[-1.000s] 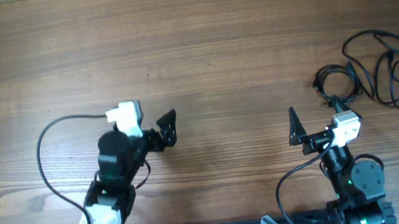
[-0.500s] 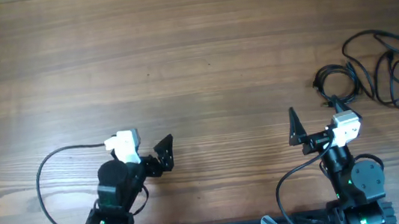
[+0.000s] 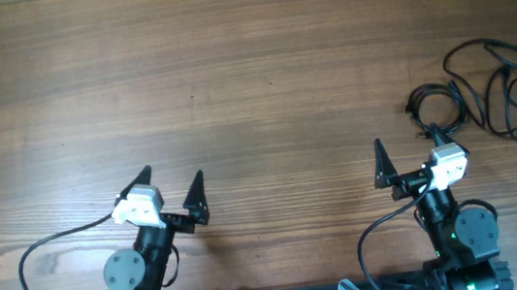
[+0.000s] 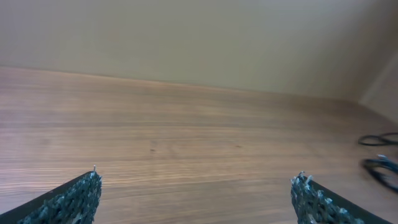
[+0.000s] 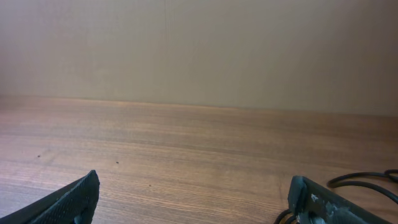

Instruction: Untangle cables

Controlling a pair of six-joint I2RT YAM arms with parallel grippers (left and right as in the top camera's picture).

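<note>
Overhead view: both arms at near edge of wooden surface (image 3: 249, 58), well apart. Left claw (image 3: 167, 175) wide open, empty, over bare wood at near left. Right claw (image 3: 406, 140) wide open, empty; its right fingertip just beside cables (image 3: 458, 95). Cables lie at right side of surface: small tight coil on left, loose loops to right of it. Left wrist view: cable ends visible at right edge. Right wrist view: cable loops by right finger.

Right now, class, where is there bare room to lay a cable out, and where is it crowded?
Bare table spans the far side and left, plus the gap between left gripper and right gripper. Crowded only far right, where the cables lie.
</note>
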